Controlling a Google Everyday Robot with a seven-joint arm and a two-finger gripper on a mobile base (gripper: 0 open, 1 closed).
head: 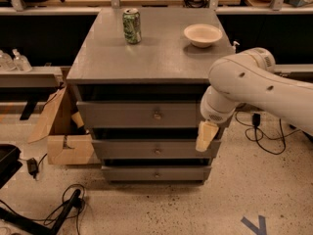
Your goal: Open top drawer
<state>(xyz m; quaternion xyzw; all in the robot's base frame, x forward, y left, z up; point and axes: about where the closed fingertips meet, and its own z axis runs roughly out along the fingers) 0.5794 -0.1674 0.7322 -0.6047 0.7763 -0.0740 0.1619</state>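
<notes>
The grey cabinet (146, 58) has three drawers. The top drawer (117, 114) is the uppermost grey front, with a small round knob (157, 115) at its centre and a dark gap above it. It looks pushed in. My gripper (206, 137) is cream-coloured and hangs from the white arm (254, 84), which comes in from the right. It points down in front of the right end of the drawer fronts, just below the top drawer's lower edge and well to the right of the knob. It holds nothing that I can see.
A green can (131, 26) and a white bowl (202, 35) stand on the cabinet top. An open cardboard box (63, 131) sits on the floor to the left. Cables (63, 207) lie at the lower left and others (266, 136) behind the arm.
</notes>
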